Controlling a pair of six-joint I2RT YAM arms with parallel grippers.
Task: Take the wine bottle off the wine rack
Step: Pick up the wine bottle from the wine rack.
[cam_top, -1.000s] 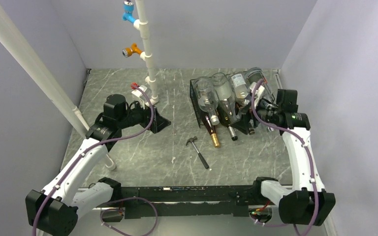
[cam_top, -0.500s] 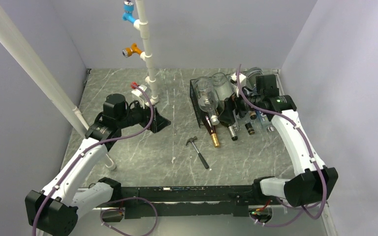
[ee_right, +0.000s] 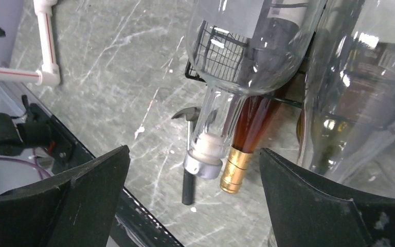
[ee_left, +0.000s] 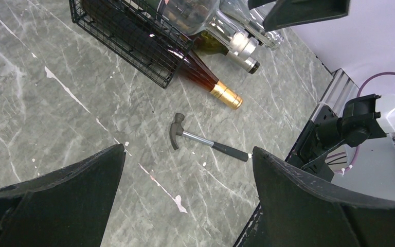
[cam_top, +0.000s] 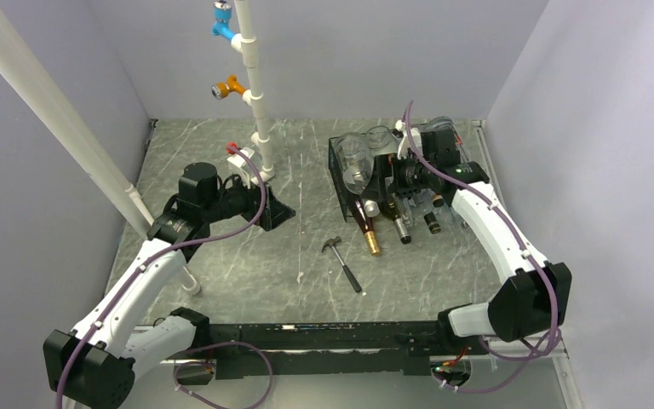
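Right gripper (ee_right: 194,152) gapes wide over wine bottle (ee_right: 247,46) overhanging wine rack (cam_top: 338,175) edge; left gripper (ee_left: 187,150) wide, empty, above table (ee_left: 41,103) near hammer (ee_left: 177,135).

On the near side of the wine rack (ee_left: 133,41), bottle necks (ee_left: 222,93) stick out, and a hammer (ee_left: 205,144) lies near them. Left of the rack, the table (cam_top: 306,170) is open up to the white pipe (cam_top: 254,94).

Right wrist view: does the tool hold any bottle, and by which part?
Nothing is held. The right tool is wide open over the clear glass bottles.
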